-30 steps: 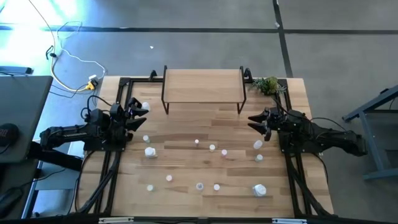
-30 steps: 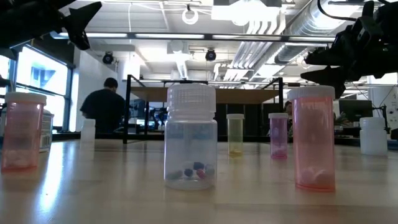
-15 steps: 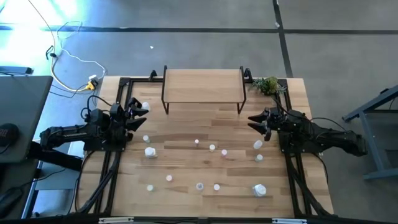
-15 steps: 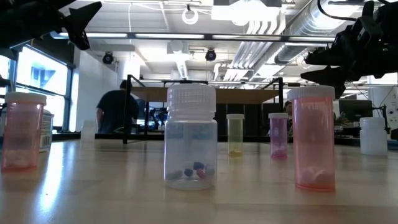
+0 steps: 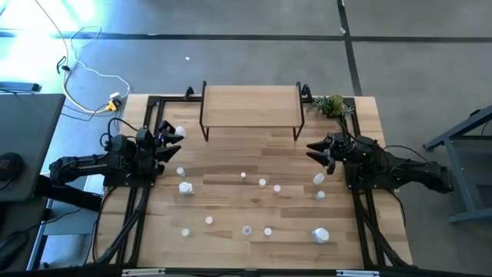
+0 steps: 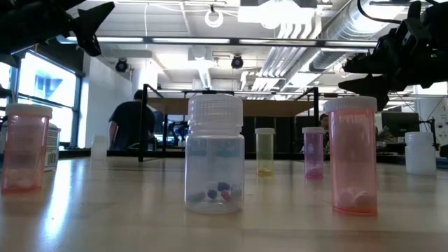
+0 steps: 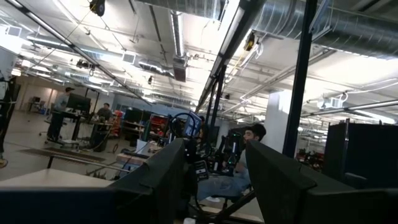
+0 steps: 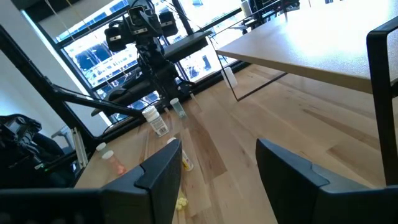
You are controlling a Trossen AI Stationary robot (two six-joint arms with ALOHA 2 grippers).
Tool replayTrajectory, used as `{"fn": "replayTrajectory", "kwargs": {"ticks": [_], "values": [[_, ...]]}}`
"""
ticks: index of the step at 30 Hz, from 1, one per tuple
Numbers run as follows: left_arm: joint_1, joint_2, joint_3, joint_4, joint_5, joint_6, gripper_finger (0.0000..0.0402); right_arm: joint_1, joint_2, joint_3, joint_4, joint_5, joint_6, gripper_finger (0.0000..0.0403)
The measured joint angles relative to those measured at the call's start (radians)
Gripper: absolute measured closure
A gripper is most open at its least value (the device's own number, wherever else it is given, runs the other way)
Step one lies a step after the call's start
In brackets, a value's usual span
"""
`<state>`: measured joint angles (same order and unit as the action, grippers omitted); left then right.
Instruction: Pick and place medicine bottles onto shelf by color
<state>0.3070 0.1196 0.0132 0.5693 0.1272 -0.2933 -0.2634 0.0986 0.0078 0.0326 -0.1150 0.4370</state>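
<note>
Both tools open: left tool [image 5: 171, 137] and right tool [image 5: 317, 151] flanking shelf [image 5: 250, 105], bottles [image 5: 262, 182] scattered between, on worktop [image 5: 231, 201].

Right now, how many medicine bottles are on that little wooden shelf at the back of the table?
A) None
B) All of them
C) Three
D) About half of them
A: in the high view the shelf has a bare top, while the medicine bottles stand scattered on the table.
</note>
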Motion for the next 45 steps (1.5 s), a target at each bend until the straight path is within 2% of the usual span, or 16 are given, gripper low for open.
{"fn": "replayTrajectory", "kwargs": {"ticks": [8,11,15,24,31,35,41,45], "values": [[0.0,0.0,0.0,0.0,0.0,-0.002,0.0238,0.0,0.0,0.0,0.0,0.0,-0.031,0.0206],[0.0,0.0,0.0,0.004,-0.031,-0.007,0.0238,0.0,0.0,0.0,0.0,0.0,-0.003,0.0206],[0.0,0.0,0.0,0.008,-0.047,-0.091,0.0238,0.0,0.0,0.0,0.0,0.0,0.019,0.0206],[0.0,0.0,0.0,0.006,-0.142,-0.164,0.0238,0.0,0.0,0.0,0.001,0.0,0.22,0.0206],[0.0,0.0,0.0,0.003,-0.269,-0.28,0.0238,0.0,0.0,0.0,0.001,0.001,0.229,0.0206],[0.0,0.0,0.0,0.003,-0.313,-0.281,0.0226,0.0,0.0,0.0,0.014,0.055,0.284,0.0206],[0.0,0.0,0.0,0.01,-0.398,-0.28,0.0196,0.0,0.0,0.002,0.036,0.164,0.495,0.0206],[0.0,0.0,0.024,0.02,-0.465,-0.252,0.0193,0.0,0.0,0.012,0.048,0.175,0.56,0.0206]]}}
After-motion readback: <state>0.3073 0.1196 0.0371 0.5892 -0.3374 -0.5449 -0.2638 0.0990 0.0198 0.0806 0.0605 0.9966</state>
